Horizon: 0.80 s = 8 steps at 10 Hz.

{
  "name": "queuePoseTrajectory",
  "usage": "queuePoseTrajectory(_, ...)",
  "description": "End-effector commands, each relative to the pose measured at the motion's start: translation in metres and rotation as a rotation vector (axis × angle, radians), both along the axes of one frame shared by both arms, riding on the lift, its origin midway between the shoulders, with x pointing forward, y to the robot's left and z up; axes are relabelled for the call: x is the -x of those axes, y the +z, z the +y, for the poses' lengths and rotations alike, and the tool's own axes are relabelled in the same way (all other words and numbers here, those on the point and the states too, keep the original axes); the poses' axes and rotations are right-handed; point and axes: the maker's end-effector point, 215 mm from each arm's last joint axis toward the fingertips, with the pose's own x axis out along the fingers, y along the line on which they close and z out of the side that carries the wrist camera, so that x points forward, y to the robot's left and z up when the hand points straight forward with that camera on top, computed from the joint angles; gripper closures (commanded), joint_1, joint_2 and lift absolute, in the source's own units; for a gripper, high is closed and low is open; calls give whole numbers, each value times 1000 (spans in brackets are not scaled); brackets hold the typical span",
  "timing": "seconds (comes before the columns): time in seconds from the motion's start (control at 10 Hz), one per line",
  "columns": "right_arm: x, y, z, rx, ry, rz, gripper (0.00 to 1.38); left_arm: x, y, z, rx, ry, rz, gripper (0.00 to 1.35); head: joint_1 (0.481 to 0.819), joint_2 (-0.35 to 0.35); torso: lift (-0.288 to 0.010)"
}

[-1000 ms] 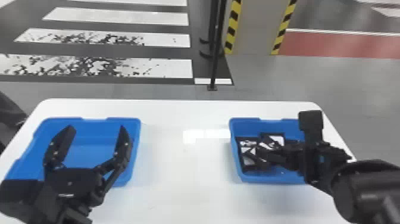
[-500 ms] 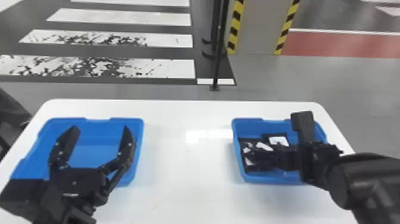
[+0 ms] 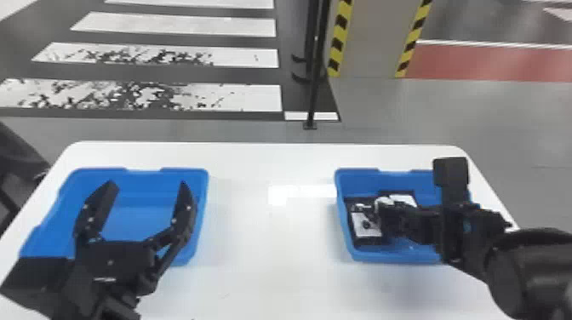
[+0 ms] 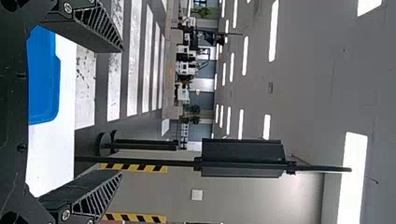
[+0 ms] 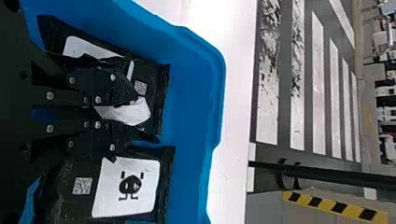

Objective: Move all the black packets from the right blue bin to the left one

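Note:
My left gripper (image 3: 147,187) is open and empty above the left blue bin (image 3: 202,221), where no packet shows; its open fingers also appear around empty space in the left wrist view (image 4: 122,112). Inside the right blue bin (image 3: 396,257), my right gripper (image 3: 378,210) points down among the black packets. Seen from the right wrist, the right gripper (image 5: 135,114) has its fingers close together, pinching a black packet (image 5: 149,81) with a crumpled white label. Beside it lies another black packet (image 5: 126,186), its pale label bearing a dark figure. The fingers partly cover both packets.
Both bins stand on a white table (image 3: 272,247), with a wide stretch of tabletop between them. Beyond its far edge, a thin black post (image 3: 314,85) rises from the floor. The right arm crosses the right bin's outer side.
The right gripper's fingers have drawn together on a packet in the bin, and its label has bunched up between them. My left gripper keeps its place over the left bin.

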Motion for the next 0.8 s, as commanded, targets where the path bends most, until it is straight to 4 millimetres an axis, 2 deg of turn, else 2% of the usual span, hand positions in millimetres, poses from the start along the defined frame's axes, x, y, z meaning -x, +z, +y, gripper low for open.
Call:
queuePoseTrajectory(0.0,-3,29,-12,-4,-32,-77,1200,1,2,0,2,0,-7,108,695,-75,-140)
queuePoseTrajectory(0.2,-9,63,-22,-56,-66,-171,1200,2,3,1,2,2,-17,108,695,-90,-140)
queuePoseTrajectory(0.3,-11,69,-6,-152,-50,-193,1200,3,4,2,2,4,-27,108,695,-98,-140)
queuePoseTrajectory(0.5,-15,83,41,-433,-3,-202,1200,4,7,2,2,8,-60,108,695,-82,-140)
queuePoseTrajectory(0.7,-13,105,114,-720,109,-171,1200,2,7,-1,-10,5,-64,108,695,-18,-140)
